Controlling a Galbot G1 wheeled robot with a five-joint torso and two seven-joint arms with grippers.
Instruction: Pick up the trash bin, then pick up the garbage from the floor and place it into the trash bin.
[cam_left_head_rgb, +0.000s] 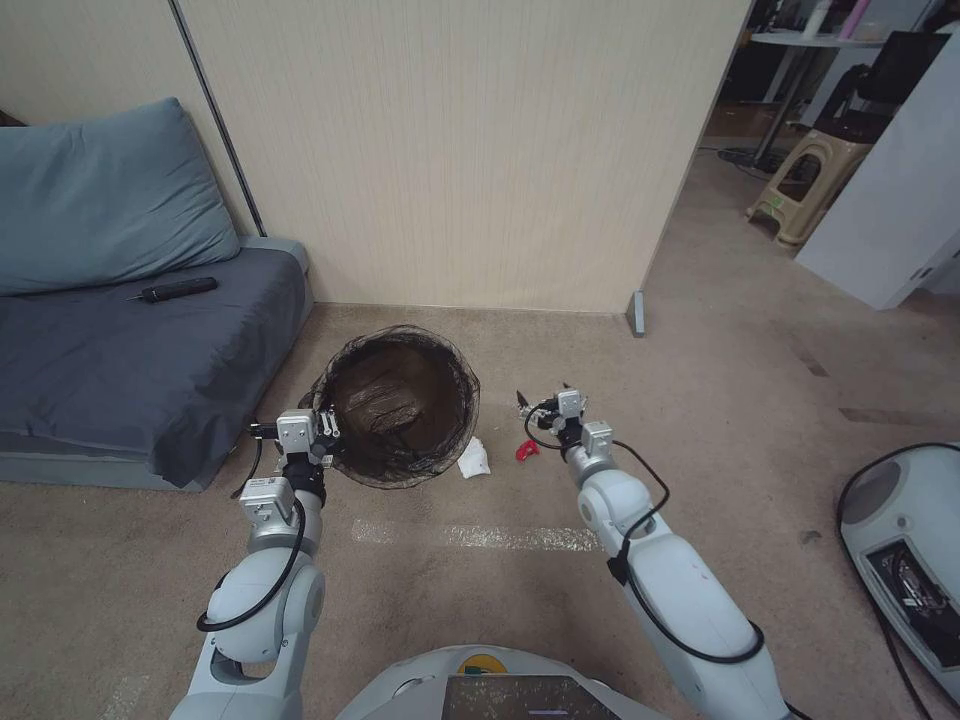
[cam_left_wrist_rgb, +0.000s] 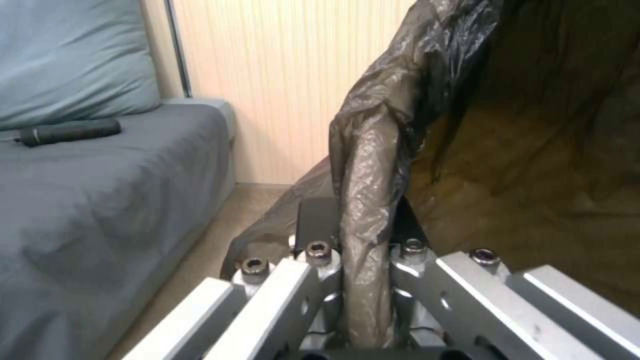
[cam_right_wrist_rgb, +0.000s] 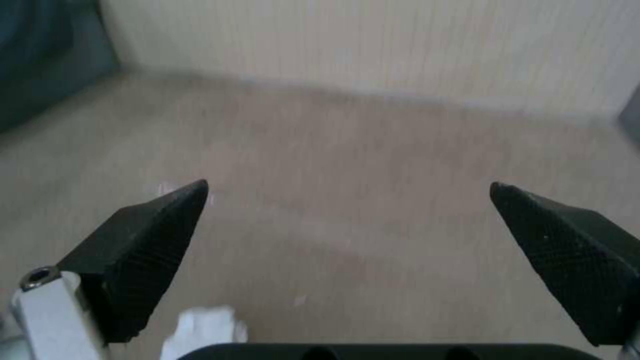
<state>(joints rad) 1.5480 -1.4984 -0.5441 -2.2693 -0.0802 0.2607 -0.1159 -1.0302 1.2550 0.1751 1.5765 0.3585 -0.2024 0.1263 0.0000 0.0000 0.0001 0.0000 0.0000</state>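
No lettering, label, brand, number or sign can be read anywhere in these views. A small white sticker (cam_left_head_rgb: 262, 487) on the left arm's wrist housing, just behind the gripper, carries print too fine to make out. A yellow-and-green mark (cam_left_head_rgb: 481, 664) on the robot's grey base, between the two arms, is too small to tell as any word or symbol.

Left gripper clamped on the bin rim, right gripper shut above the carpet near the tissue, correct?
Not quite: the right gripper is open. The right wrist view shows its fingers spread wide over the carpet, the tissue just below. The left gripper does clamp the bin rim.
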